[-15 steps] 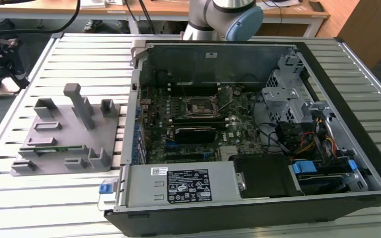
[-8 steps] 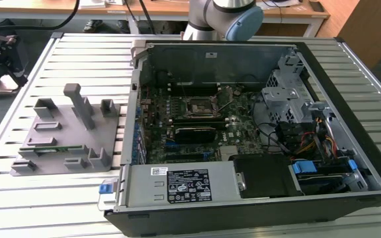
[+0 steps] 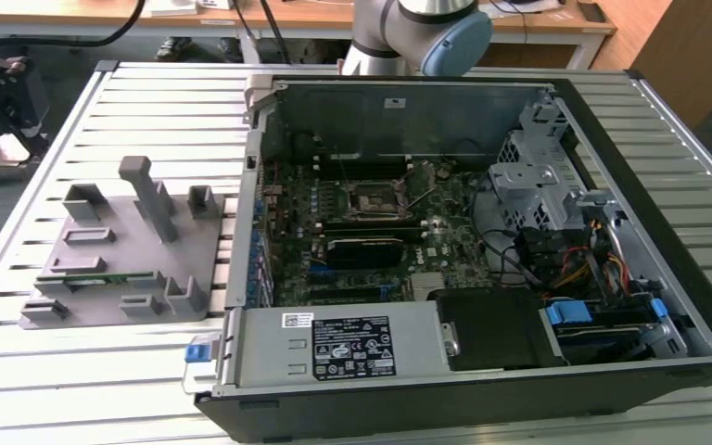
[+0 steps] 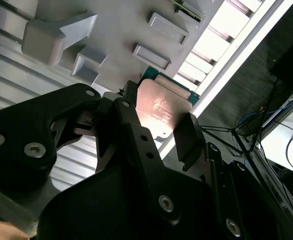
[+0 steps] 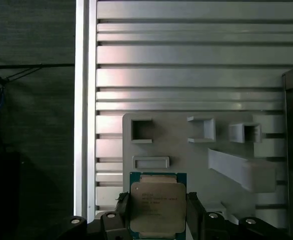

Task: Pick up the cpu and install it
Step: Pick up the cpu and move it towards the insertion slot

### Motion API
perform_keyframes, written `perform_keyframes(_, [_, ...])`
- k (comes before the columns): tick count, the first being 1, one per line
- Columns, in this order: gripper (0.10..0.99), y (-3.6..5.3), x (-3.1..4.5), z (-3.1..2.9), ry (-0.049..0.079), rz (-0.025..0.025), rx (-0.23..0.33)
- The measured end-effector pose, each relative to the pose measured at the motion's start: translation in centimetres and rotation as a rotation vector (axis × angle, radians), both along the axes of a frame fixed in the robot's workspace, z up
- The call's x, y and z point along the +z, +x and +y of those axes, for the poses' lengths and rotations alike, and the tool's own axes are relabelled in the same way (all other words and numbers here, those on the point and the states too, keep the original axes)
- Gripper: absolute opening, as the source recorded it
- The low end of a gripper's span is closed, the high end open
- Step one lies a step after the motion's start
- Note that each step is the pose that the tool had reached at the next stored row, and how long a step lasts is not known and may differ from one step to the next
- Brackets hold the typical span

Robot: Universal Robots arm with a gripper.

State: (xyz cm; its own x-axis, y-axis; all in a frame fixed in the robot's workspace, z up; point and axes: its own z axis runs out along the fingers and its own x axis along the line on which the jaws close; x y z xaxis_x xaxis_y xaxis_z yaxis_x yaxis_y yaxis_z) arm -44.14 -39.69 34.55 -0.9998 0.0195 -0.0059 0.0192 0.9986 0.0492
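Two black fingers [image 5: 193, 210] of the pincer [image 5: 157, 212] were closed against opposite edges of the cpu [image 5: 156, 200], holding it flat with its metal top toward the first wrist view, raised above the grey holder block [image 5: 186, 150] on the slatted counter [image 5: 186, 65]. The arm [image 3: 418, 32] rose out of the exterior view at its left edge. The case's side wall [image 3: 252, 185] stood between the holder block and the motherboard socket [image 3: 378, 199].

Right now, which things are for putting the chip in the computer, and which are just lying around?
For the job: the cpu, held in the hand; the motherboard socket.
Just lying about: the grey holder, the green circuit strip, the power supply.
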Motion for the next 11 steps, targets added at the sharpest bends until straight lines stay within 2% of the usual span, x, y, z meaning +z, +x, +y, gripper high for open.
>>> perform_keyframes(11, [0.537, 0.00, 1.40, 0.11, 0.000, 0.0001, -0.001])
